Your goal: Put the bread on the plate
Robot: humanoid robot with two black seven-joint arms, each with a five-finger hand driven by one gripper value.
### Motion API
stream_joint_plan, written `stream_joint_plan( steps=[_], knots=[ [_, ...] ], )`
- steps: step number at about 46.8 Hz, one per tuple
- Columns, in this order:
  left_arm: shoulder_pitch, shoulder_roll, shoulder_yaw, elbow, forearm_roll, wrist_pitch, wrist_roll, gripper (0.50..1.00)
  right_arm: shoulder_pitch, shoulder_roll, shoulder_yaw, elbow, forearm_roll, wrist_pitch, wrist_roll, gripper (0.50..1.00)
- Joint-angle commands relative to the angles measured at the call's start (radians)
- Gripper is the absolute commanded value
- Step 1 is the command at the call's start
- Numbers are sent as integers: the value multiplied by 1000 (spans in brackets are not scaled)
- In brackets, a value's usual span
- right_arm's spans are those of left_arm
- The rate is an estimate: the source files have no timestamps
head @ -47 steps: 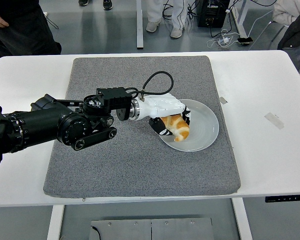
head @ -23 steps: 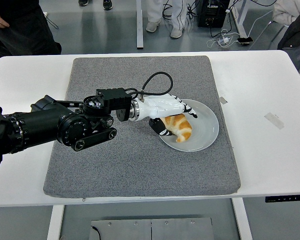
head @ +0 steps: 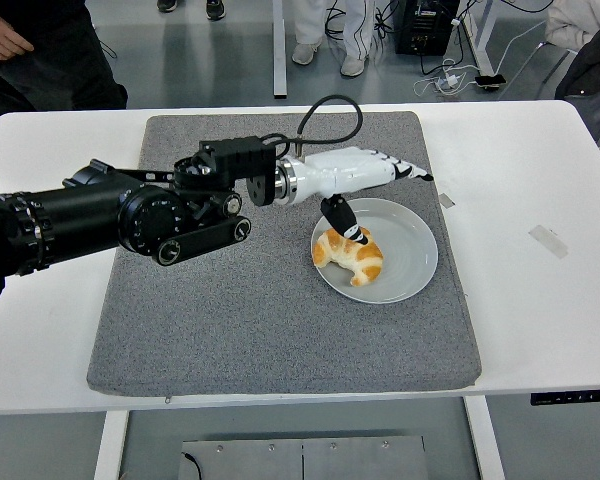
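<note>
Bread [head: 350, 256] on plate [head: 412, 250], just below the spread left hand [head: 365, 175]

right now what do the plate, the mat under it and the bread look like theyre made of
The plate looks like glazed ceramic or hard plastic: pale grey, smooth, faint sheen; which one is unclear. The mat looks like grey felt or foam: speckled, matte, soft rounded edges. The bread is a croissant-like bake or a replica: golden-brown, ridged crust.
</note>
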Motion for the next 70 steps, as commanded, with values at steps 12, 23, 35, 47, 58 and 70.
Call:
stream_joint_plan(
  steps=[12, 23, 35, 47, 58, 70],
  knots=[
    [-89, 0, -196, 13, -297, -232, 2, 978, 0, 0, 0, 0, 0, 0, 0, 1000],
    [-86, 83, -354, 103, -502, -235, 17, 980, 0, 0, 0, 0, 0, 0, 0, 1000],
    [-8, 77, -388, 436, -826, -238, 19, 980, 0, 0, 0, 0, 0, 0, 0, 1000],
    [128, 66, -549, 510, -987, -253, 46, 980, 0, 0, 0, 0, 0, 0, 0, 1000],
    [213, 38, -836, 565, -1023, -252, 89, 981, 0, 0, 3, 11, 0, -2, 0, 1000],
    [288, 6, -1016, 567, -1072, -253, 108, 981, -5, 0, 0, 21, -2, 2, 0, 1000]
  ],
)
